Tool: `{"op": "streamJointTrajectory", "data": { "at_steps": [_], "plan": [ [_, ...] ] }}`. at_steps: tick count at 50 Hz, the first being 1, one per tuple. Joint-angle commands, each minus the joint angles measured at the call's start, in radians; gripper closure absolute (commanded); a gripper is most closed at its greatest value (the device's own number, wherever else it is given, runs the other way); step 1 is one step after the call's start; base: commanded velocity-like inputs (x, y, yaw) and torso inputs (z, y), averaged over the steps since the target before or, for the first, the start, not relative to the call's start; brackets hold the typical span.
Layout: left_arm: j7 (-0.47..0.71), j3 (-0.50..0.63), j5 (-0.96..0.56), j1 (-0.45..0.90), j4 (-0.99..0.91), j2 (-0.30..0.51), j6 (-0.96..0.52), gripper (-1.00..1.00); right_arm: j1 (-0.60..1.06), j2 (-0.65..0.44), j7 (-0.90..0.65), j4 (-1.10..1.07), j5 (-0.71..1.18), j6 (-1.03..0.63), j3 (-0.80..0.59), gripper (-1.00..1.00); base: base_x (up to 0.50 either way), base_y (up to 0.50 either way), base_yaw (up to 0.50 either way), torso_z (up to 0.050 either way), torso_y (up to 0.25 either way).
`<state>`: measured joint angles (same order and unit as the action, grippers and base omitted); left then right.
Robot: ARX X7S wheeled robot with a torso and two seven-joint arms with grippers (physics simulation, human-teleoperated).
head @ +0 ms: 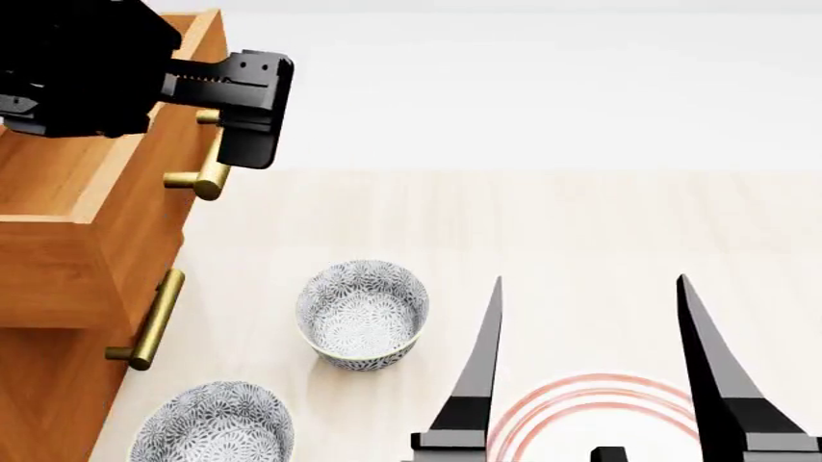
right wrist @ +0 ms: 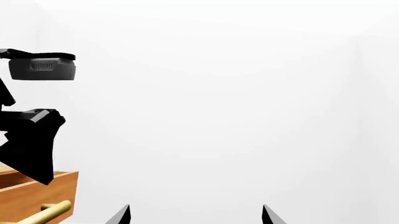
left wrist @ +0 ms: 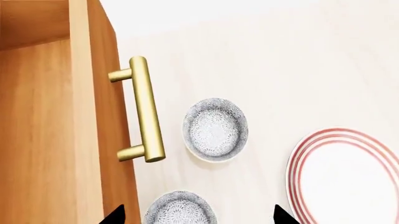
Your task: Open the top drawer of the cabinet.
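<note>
Head view: left tool spread wide, empty, just above top drawer handle; handle's long axis runs near-to-far.

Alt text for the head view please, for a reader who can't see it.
The orange-brown wooden top drawer stands pulled out of the matching cabinet, with the black left gripper open just above its brass bar handle. Two grey patterned bowls and a red-ringed white plate sit on the pale surface; the right gripper hangs open over the plate.
</note>
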<state>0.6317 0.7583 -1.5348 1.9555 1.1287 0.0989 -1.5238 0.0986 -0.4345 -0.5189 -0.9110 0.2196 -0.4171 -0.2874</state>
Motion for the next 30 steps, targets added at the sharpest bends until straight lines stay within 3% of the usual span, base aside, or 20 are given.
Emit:
{"op": "streamJointTrajectory", "data": {
  "at_steps": [1,16,25,30],
  "plan": [
    [-0.036,0.048,0.003,-0.006,0.05,-0.008,0.02,-1.0,0.001,-0.003,-0.003,0.004,0.002,0.005,-0.002,-1.0,0.0,0.0,0.0,0.0,0.0],
    [-0.045,0.072,0.003,-0.033,0.036,-0.001,0.032,-1.0,-0.001,-0.008,-0.007,0.009,0.006,0.013,-0.001,-1.0,0.0,0.0,0.0,0.0,0.0],
    [0.015,0.046,-0.043,-0.028,-0.007,0.012,0.02,-1.0,0.002,-0.009,-0.011,0.004,0.007,0.008,-0.006,-1.0,0.0,0.0,0.0,0.0,0.0],
    [-0.022,0.07,-0.024,-0.008,0.005,0.014,0.027,-1.0,0.006,-0.009,-0.015,-0.005,0.008,-0.005,-0.01,-1.0,0.0,0.0,0.0,0.0,0.0]
  ]
}}
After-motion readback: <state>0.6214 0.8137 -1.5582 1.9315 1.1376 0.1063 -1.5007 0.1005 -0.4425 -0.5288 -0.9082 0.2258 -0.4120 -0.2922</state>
